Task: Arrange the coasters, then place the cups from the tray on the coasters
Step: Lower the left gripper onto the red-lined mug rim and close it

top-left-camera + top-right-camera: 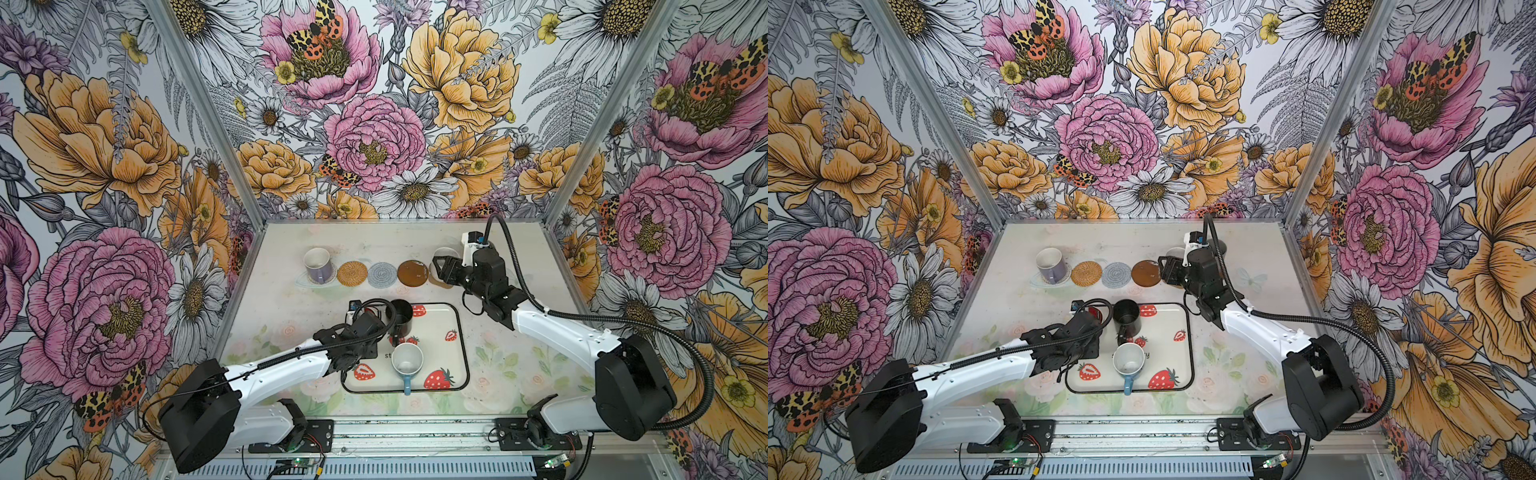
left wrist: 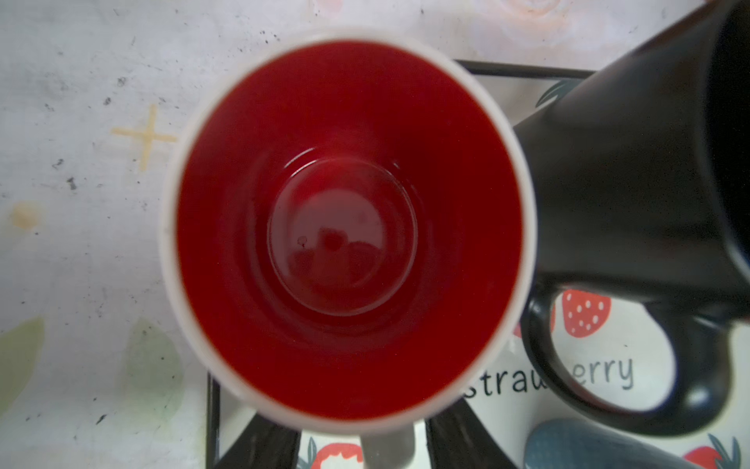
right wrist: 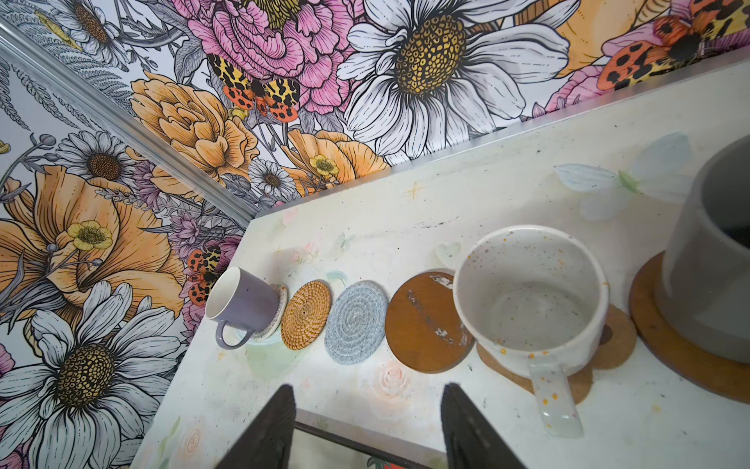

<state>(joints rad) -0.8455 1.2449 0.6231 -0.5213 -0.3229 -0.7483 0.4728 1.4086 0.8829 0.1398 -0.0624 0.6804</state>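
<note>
My left gripper [image 2: 365, 430] hangs over the strawberry tray [image 1: 441, 350], open, its fingers either side of the handle of the red-inside white cup [image 2: 345, 227], with gaps showing. The black cup [image 1: 401, 316] and the light blue cup [image 1: 407, 361] also stand on the tray. In the back row, the lilac cup [image 1: 318, 264] sits on the beaded coaster [image 3: 276, 320]. The rattan coaster [image 1: 353, 274], grey spiral coaster [image 1: 382, 275] and brown disc [image 1: 412, 273] lie bare. My right gripper [image 1: 441, 272] hovers open and empty beside the speckled cup [image 3: 531, 292] on the paw coaster [image 3: 617, 337].
A taller grey cup [image 3: 714, 264] stands on another brown disc [image 3: 669, 357] at the row's right end. The floral walls close in the table at the back and both sides. The black cup [image 2: 629, 182] stands close beside the red-inside one.
</note>
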